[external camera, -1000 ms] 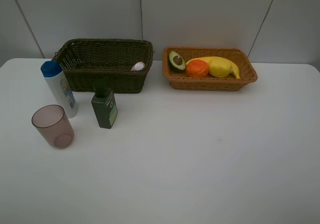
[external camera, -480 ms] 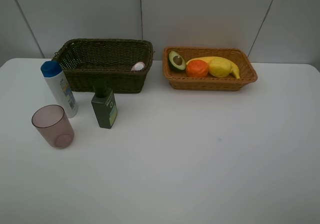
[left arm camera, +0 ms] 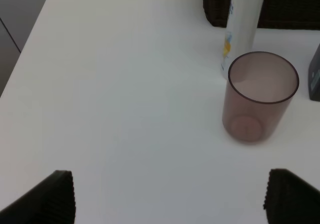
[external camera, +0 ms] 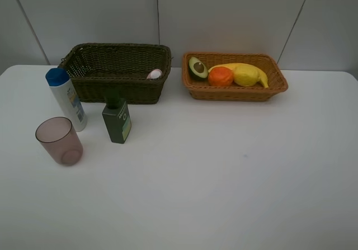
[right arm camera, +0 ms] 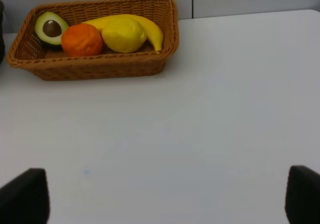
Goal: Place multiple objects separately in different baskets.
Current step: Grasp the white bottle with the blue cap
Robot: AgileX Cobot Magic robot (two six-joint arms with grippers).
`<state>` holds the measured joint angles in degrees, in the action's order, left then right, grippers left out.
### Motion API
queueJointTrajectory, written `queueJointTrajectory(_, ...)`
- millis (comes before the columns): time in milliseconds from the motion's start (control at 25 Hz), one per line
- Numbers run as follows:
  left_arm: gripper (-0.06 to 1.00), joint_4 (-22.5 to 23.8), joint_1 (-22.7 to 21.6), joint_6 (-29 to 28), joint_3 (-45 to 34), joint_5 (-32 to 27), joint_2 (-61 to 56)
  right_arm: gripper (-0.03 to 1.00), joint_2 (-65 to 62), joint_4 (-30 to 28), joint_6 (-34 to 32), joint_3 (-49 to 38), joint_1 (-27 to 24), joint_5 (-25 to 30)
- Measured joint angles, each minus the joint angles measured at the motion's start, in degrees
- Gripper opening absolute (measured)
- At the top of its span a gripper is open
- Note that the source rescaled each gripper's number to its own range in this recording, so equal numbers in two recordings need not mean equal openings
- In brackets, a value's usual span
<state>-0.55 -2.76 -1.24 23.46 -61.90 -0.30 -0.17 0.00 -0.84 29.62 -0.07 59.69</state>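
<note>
The orange-tan basket (external camera: pixel 277 86) (right arm camera: pixel 100 69) holds the avocado half (external camera: pixel 197 67) (right arm camera: pixel 50 28), orange (external camera: pixel 220 76) (right arm camera: pixel 82 39), lemon (external camera: pixel 245 75) (right arm camera: pixel 123 34) and banana (external camera: pixel 259 75) (right arm camera: pixel 150 27). A pink white-capped bottle (external camera: pixel 154 74) lies in the dark olive basket (external camera: pixel 95 90). On the table stand the white blue-capped bottle (external camera: pixel 66 98) (left arm camera: pixel 242 23), the dark green square bottle (external camera: pixel 116 119) (left arm camera: pixel 315 76) and the mauve cup (external camera: pixel 59 141) (left arm camera: pixel 259 96). My left gripper (left arm camera: pixel 167 196) is open, short of the cup. My right gripper (right arm camera: pixel 165 196) is open over bare table. Neither arm shows in the exterior view.
A white table (external camera: pixel 224 171) carries everything, with grey wall panels behind the baskets. Its left edge (left arm camera: pixel 25 48) runs far from the cup and bottles in the left wrist view.
</note>
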Motion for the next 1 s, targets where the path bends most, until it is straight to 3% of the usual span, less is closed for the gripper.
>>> queueJointTrajectory(360,1.00,-0.1,0.0,0.0,2.4,0.0,2.3,1.00,0.0,0.0,0.0,0.0,0.0,0.0)
queueJointTrajectory(720,1.00,-0.1,0.0,0.5,10.1,0.0,14.6,1.00,0.0,0.0,0.0,0.0,0.0,0.0)
queueJointTrajectory(1000,1.00,-1.6,0.0,5.1,13.5,1.1,25.3,1.00,0.0,0.0,0.0,0.0,0.0,0.0)
